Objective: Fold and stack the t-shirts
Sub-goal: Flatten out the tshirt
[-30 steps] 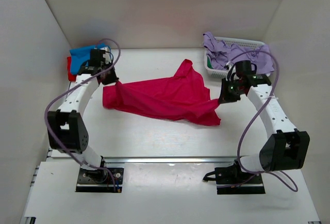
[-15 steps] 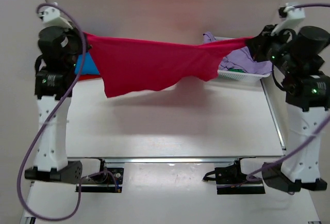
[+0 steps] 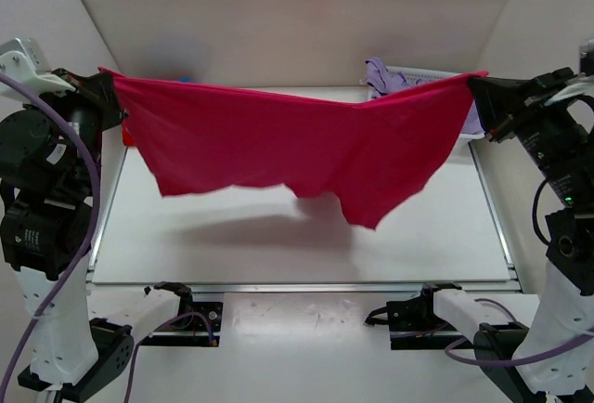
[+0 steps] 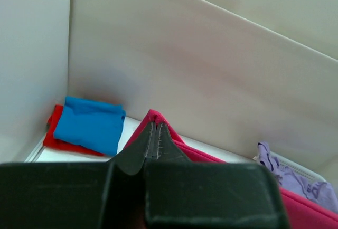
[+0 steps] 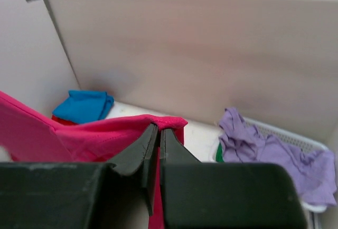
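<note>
Crimson-pink t-shirt [image 3: 297, 148] aloft, corners pinched in left hand [image 4: 155, 127] and right hand [image 5: 158, 130]

1. Your left arm [image 3: 42, 199] stands tall at the left edge, wrist raised high and pointing inward.
2. Your left gripper [image 3: 108, 81] is pinched tight on a corner of the crimson-pink t-shirt [image 3: 278, 143].
3. Your right arm [image 3: 566, 189] mirrors it at the right edge, equally raised.
4. Your right gripper [image 3: 475, 85] is clamped on the opposite corner, jaws together.
</note>
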